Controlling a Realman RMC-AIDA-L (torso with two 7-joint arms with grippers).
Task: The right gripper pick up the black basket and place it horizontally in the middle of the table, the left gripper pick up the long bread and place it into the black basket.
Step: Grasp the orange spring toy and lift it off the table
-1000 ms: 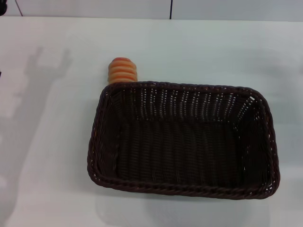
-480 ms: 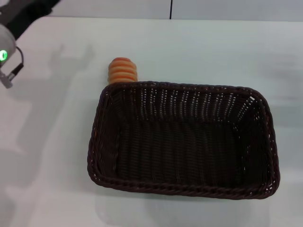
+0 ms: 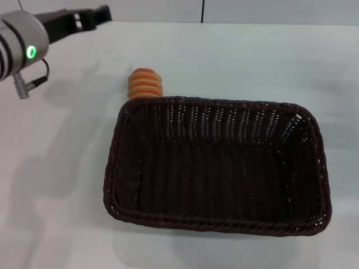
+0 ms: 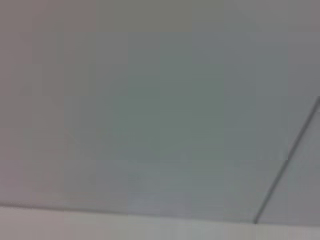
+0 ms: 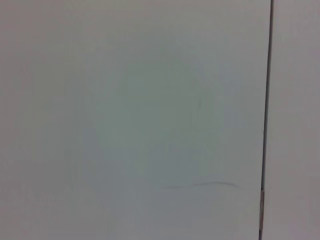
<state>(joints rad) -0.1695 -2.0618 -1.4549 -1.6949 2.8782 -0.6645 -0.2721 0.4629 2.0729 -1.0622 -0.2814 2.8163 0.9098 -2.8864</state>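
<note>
The black basket lies lengthwise across the middle of the white table, empty. The long bread, orange and cream striped, lies just behind the basket's far left corner, partly hidden by the rim. My left gripper, on the white arm with the green light, is at the far left, up high, well left of the bread and apart from it. The right gripper is out of view. Both wrist views show only blank wall.
The table's far edge meets a pale wall with a dark vertical seam. The left arm's shadow falls on the table left of the basket.
The left arm has come into view at the upper left and swung right and forward toward the bread. Basket and bread have not moved.
</note>
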